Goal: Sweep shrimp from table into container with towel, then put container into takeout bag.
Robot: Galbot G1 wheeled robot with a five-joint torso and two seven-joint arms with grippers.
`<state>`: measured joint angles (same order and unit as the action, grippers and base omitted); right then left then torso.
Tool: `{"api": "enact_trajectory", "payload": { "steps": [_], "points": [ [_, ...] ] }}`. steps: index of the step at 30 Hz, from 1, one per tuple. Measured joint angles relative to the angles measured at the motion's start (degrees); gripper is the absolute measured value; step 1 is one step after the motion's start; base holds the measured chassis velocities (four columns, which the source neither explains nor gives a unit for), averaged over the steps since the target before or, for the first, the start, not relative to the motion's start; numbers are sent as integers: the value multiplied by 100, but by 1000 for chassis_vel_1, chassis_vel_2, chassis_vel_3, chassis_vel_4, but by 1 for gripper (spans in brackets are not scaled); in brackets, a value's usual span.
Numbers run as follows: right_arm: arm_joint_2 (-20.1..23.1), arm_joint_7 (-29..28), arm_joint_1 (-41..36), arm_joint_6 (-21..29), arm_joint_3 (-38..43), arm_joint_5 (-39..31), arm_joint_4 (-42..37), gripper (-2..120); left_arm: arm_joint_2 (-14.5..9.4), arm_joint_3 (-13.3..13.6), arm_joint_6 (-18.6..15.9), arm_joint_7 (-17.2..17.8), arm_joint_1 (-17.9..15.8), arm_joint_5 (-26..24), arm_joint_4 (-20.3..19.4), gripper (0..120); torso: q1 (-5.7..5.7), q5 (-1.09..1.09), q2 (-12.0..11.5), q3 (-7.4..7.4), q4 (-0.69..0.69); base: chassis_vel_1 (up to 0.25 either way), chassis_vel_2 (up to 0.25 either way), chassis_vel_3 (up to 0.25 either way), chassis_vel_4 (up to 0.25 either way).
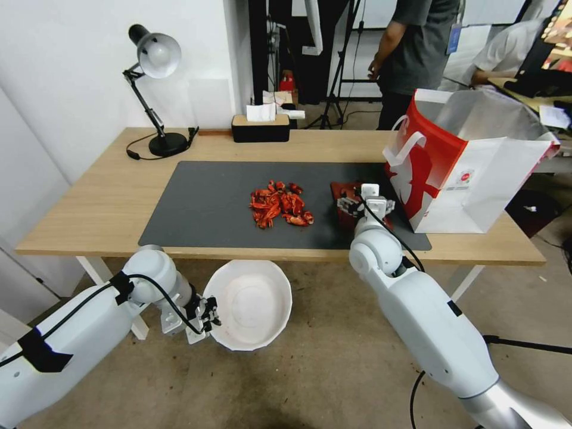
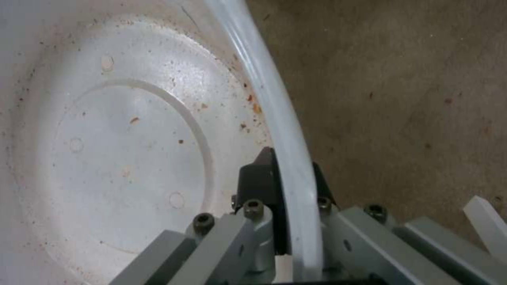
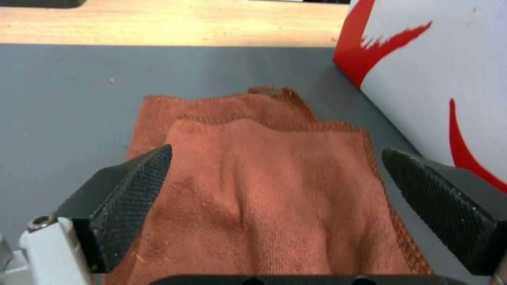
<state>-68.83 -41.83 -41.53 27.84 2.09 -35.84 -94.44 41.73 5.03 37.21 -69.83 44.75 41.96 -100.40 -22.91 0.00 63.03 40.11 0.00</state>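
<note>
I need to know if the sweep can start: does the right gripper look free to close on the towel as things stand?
Probably yes. The right gripper is open over the towel, one finger on either side and nothing between them. The takeout bag stands close beside it.

Takeout bag [image 1: 471, 179] crowds towel [image 3: 264, 190]; mat [image 1: 202, 202] leftward holds shrimp pile.

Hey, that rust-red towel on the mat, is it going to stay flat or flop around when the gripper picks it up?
Probably floppy: the towel lies folded in soft wrinkled layers. The open right gripper straddles it, so a pinch would likely bunch it, leaving the edges to droop.
</note>
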Motion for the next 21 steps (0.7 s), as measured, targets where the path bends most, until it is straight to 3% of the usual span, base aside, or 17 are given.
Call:
{"api": "enact_trajectory", "payload": {
  "steps": [12, 21],
  "points": [
    [-97, -12, -96, -15, 40, -35, 116, 100, 22, 2, 1, 14, 57, -16, 16, 0, 0, 0, 0, 0, 0, 0, 0, 0, 0],
    [-15, 30, -136, -104, 37, -339, 39, 68, -79, -93, 29, 47, 177, -60, -9, 0, 0, 0, 0, 0, 0, 0, 0, 0, 0]
  ]
}}
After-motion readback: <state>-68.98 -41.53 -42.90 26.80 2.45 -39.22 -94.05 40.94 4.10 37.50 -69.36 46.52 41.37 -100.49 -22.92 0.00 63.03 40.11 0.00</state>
